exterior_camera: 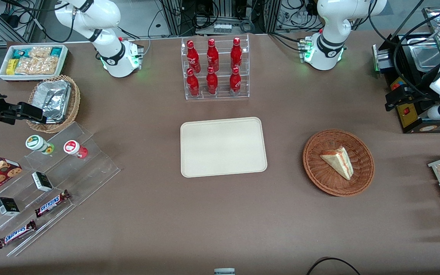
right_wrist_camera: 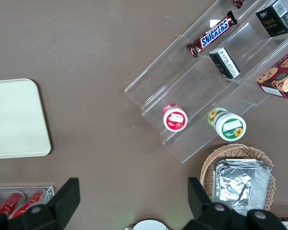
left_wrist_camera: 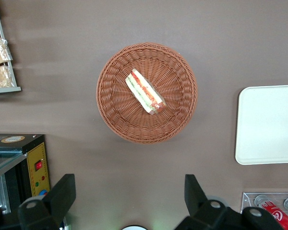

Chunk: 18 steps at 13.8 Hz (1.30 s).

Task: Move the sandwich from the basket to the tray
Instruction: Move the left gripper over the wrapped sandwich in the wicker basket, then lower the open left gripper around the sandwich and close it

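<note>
Wide-open black gripper (left_wrist_camera: 129, 201) hovers high to the back right of the round reddish-brown wicker basket (left_wrist_camera: 175, 120), where the pale triangular sandwich (left_wrist_camera: 145, 91) probably lies loose. Squeezing its soft bread off-centre could spill filling before the cream rectangular tray (left_wrist_camera: 269, 127).

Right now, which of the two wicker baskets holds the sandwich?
The round reddish-brown wicker basket, holding the white triangular sandwich. The smaller, lighter wicker basket holds crumpled foil. The open left gripper hovers to the back right of the reddish-brown one.

Red bottles (exterior_camera: 214, 67) (clear rack), Snickers bars (exterior_camera: 51, 203), foil basket (exterior_camera: 53, 103)
</note>
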Tool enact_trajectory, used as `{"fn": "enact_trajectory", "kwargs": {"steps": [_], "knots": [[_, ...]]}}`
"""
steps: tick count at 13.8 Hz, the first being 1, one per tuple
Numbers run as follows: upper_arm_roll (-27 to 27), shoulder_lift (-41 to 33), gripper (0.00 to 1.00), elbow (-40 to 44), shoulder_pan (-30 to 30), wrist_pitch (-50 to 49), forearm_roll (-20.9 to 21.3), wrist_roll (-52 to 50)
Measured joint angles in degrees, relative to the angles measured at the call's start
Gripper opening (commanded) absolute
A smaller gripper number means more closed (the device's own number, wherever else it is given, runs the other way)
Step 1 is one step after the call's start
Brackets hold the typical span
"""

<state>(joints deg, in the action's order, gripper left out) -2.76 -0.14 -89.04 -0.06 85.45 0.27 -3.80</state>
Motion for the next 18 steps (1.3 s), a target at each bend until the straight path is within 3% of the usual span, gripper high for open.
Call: {"fn": "enact_trajectory", "kwargs": {"steps": [6, 14, 18], "knots": [[-0.60, 2.03, 1.00, -0.55, -0.13, 2.82, 1.45, 0.05], [-1.38, 16.19, 1.00, -1.50, -0.70, 15.59, 1.73, -1.31], [-1.38, 19.06, 1.00, -6.18, -0.70, 24.09, 2.60, -6.64]]}}
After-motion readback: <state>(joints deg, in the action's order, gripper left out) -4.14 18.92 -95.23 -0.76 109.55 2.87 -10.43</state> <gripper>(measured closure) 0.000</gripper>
